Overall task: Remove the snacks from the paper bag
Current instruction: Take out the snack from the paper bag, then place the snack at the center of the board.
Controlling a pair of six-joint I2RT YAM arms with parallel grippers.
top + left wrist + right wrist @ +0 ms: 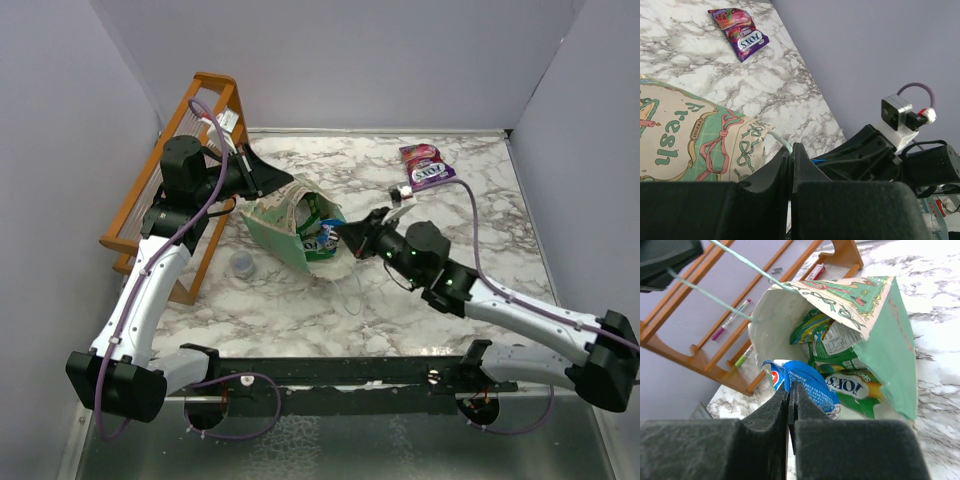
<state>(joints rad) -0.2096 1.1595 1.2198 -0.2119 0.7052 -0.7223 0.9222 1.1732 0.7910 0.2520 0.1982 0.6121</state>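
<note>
Slippage is the chief hazard. The blue packet (807,385), at the mouth of the bag (892,345), appears to be pinched only at its edge by the closed right end effector (791,390) and could be dropped on withdrawal. The bag, lying on the table (480,250), is restrained solely by a thin handle (735,257) clamped in the closed left end effector (791,152); were the handle lost, the bag would likely be dragged along. The right arm is extended low and diagonally. The left arm is reached forward with the wrist turned inward. A purple packet (425,166) is already out.
</note>
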